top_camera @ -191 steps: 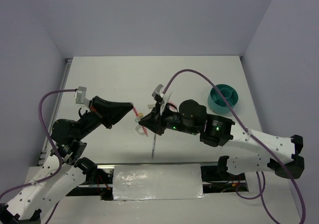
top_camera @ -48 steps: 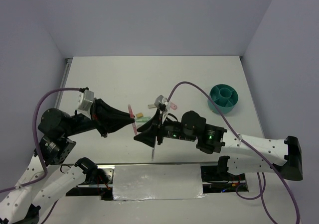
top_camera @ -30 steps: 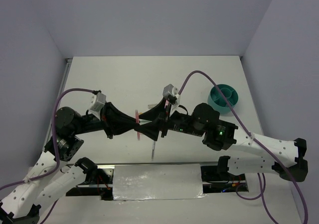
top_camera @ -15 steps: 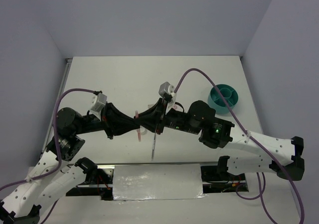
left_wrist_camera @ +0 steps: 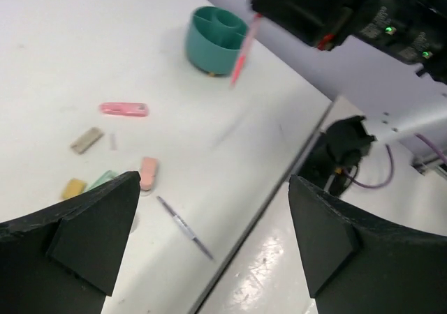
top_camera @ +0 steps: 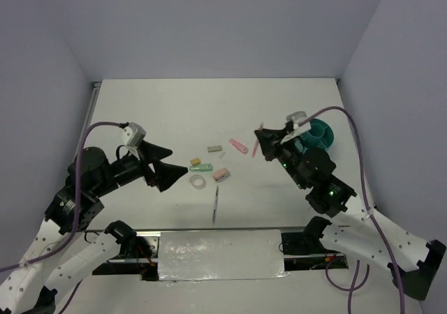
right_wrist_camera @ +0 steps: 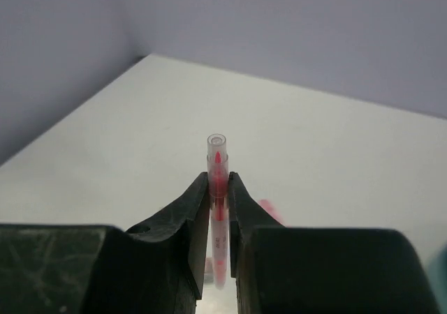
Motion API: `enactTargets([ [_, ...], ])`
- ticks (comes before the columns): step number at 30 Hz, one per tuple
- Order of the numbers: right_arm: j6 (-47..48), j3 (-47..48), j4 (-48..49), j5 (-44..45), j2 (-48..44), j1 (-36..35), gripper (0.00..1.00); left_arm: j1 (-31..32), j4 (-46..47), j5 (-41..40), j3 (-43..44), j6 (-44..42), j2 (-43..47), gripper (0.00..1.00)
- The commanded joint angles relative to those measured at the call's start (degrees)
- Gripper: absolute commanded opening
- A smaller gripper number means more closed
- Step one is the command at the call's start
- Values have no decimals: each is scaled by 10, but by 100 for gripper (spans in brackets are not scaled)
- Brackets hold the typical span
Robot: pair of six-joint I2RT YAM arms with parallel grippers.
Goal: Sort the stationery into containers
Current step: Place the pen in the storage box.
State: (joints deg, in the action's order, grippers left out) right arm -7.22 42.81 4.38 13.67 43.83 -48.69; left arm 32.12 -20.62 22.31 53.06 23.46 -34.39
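Observation:
My right gripper (top_camera: pixel 264 143) is shut on a thin pink pen (top_camera: pixel 255 151) and holds it in the air just left of the round teal organiser (top_camera: pixel 318 136). In the right wrist view the pen (right_wrist_camera: pixel 217 150) stands upright between the fingers of that gripper (right_wrist_camera: pixel 218 183). My left gripper (top_camera: pixel 167 166) is open and empty, left of the loose pieces. On the table lie a tan block (top_camera: pixel 195 161), a green block (top_camera: pixel 200 167), a pink block (top_camera: pixel 221 174), a clear tape ring (top_camera: pixel 198 181), a grey block (top_camera: pixel 214 148), a pink piece (top_camera: pixel 239 146) and a grey pen (top_camera: pixel 216 204).
The left wrist view shows the organiser (left_wrist_camera: pixel 215 38) with its inner compartments, the pink pen (left_wrist_camera: pixel 241 52) hanging beside it, and the grey pen (left_wrist_camera: pixel 184 227) close to the table's near edge (left_wrist_camera: pixel 279 181). Walls enclose the table at the back and both sides.
The left gripper opened, let go of the pink pen and drew back to the left. The right gripper, shut on the pen, carried it right towards the organiser.

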Motion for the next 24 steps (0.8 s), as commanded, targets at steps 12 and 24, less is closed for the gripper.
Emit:
enactTargets([
  [12, 79, -119, 251, 61, 3, 405, 0, 4, -79, -85, -51, -42, 110, 99],
  [24, 83, -103, 316, 16, 150, 501, 0, 29, -79, -86, -52, -46, 147, 99],
])
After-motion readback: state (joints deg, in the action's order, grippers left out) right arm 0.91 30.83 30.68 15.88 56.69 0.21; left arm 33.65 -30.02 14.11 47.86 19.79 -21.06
